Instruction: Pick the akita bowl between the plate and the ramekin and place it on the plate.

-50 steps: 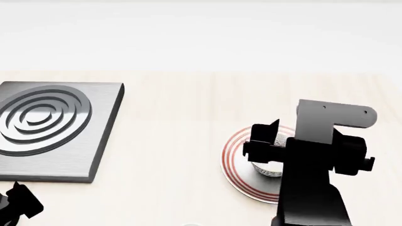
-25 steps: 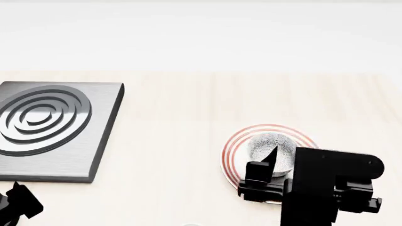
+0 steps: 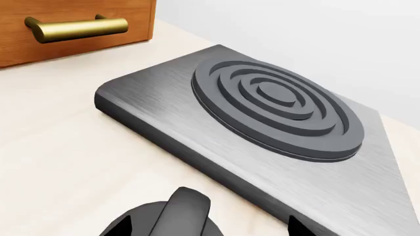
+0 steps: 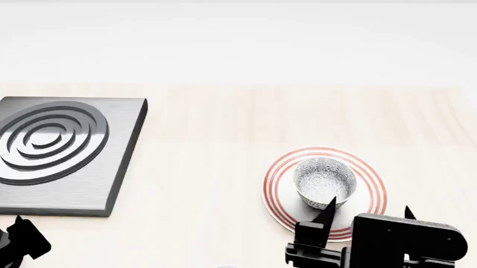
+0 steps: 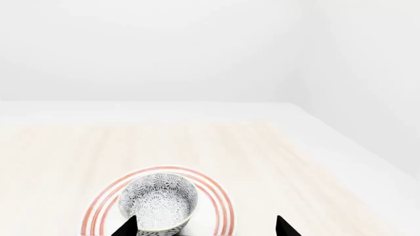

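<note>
The akita bowl (image 4: pixel 322 180), speckled grey and white, stands upright on the plate (image 4: pixel 277 184), a white disc with thin red rings. My right gripper (image 4: pixel 367 210) is open and empty at the plate's near edge, its fingertips apart from the bowl. In the right wrist view the bowl (image 5: pixel 158 198) sits on the plate (image 5: pixel 218 206) just ahead of the open right gripper (image 5: pixel 204 227). My left gripper (image 4: pixel 22 241) rests low at the near left. In the left wrist view the left gripper (image 3: pixel 210 229) shows only two wide-apart tips with a black round knob between them. The ramekin is out of view.
A brushed grey metal slab with raised concentric rings (image 4: pixel 60 151) lies at the left of the pale wooden counter (image 4: pixel 209 123). It fills the left wrist view as the slab (image 3: pixel 276 108), beside a wooden drawer front with a brass handle (image 3: pixel 75 27).
My right arm has drawn back toward the counter's near edge, off the bowl. The bowl stays standing on the plate, now fully uncovered. The left arm has not moved.
</note>
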Motion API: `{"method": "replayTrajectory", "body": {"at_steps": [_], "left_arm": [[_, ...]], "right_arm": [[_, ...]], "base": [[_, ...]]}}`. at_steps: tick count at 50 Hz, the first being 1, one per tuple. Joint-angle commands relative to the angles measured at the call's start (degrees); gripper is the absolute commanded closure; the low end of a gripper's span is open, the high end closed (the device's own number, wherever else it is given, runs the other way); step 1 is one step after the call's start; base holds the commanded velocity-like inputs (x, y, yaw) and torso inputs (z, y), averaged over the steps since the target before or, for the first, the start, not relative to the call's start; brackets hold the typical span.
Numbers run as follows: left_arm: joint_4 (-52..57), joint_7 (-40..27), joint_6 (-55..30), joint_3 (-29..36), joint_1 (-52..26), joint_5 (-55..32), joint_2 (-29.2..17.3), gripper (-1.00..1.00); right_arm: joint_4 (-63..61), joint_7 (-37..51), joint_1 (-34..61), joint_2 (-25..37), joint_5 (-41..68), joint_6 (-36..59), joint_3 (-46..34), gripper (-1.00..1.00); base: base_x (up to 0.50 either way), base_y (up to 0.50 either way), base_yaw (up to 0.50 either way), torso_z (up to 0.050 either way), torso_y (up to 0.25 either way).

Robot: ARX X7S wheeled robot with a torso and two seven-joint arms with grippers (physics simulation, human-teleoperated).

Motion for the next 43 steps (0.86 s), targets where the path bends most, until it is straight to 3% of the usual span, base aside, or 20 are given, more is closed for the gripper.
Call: {"method": "replayTrajectory", "body": {"at_steps": [1,20,29,43], "left_arm": [[0.4,0.0,-0.1,0.0,0.1,-0.3,-0.1,-1.00],[3.9,-0.7,-1.9,-0.8,0.8,-2.7,-0.9,-1.00],[6.5,-1.0,-2.1,-1.2,1.5,-3.5,-1.3,-1.00],[13.4,-2.6,-4.3,-2.6,3.7,-6.6,-2.6,-1.00]], "right_arm": [[-2.8,2.4,-3.2,1.5,-1.2,-4.5,-0.3,-1.00],[-9.3,3.8,-5.5,2.9,0.8,-1.1,4.4,-1.00],[-13.8,3.4,-5.4,3.9,2.3,6.1,5.8,-1.00],[-17.3,4.4,-5.8,4.5,2.6,6.8,6.8,-1.00]], "base": [[0.00,0.00,0.00,0.000,0.000],[0.00,0.00,0.00,0.000,0.000],[0.00,0.00,0.00,0.000,0.000],[0.00,0.00,0.00,0.000,0.000]]}}
